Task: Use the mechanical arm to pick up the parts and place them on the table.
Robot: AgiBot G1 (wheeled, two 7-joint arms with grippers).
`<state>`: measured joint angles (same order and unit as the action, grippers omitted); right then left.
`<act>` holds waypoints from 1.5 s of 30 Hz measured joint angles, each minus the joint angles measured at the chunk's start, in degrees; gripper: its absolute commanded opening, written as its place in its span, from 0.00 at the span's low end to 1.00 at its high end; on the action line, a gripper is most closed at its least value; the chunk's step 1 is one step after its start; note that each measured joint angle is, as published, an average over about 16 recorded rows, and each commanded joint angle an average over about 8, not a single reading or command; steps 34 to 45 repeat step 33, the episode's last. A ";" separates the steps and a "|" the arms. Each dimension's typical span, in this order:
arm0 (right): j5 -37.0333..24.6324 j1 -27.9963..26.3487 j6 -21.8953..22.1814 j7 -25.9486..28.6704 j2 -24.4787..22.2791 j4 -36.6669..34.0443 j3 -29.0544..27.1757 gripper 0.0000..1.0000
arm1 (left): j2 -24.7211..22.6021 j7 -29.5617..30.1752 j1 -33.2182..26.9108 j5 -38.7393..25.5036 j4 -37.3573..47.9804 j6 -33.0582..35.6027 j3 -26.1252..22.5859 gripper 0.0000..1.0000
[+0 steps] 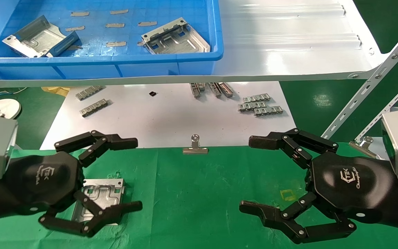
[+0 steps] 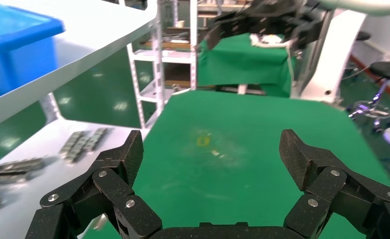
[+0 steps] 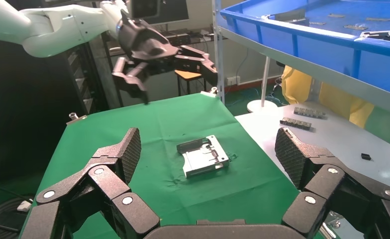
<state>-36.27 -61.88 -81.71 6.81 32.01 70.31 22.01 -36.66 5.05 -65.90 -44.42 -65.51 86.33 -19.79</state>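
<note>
A blue bin [image 1: 171, 65] sits on the white shelf [image 1: 288, 45]; a binder clip [image 1: 195, 147] lies below.

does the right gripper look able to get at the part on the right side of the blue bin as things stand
Probably yes. The right gripper hovers open and empty above the green table, and the part lies uncovered in the open-topped blue bin on the white shelf. It must lift over the bin's wall first.

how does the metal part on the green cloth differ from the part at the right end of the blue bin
The part on the cloth lies flat on the green table, beneath the open left hand. The bin part sits in the blue bin on the shelf, no hand near it. The right hand is open. Both parts are silver stamped plates.
</note>
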 measured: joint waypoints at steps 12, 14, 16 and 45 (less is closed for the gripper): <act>0.01 0.01 0.01 0.00 -0.01 -0.01 0.00 1.00 | 1.86 6.09 4.91 2.97 -9.15 -0.70 4.30 1.00; 0.01 0.01 0.02 0.00 -0.01 -0.01 0.00 1.00 | 1.95 6.36 5.16 3.13 -9.60 -0.74 4.51 1.00; 0.01 0.01 0.02 0.00 -0.01 -0.01 0.00 1.00 | 1.99 6.44 5.26 3.20 -9.77 -0.76 4.59 1.00; 0.01 0.01 0.02 0.00 -0.01 -0.02 0.00 1.00 | 1.79 5.95 4.72 2.83 -8.71 -0.73 4.09 1.00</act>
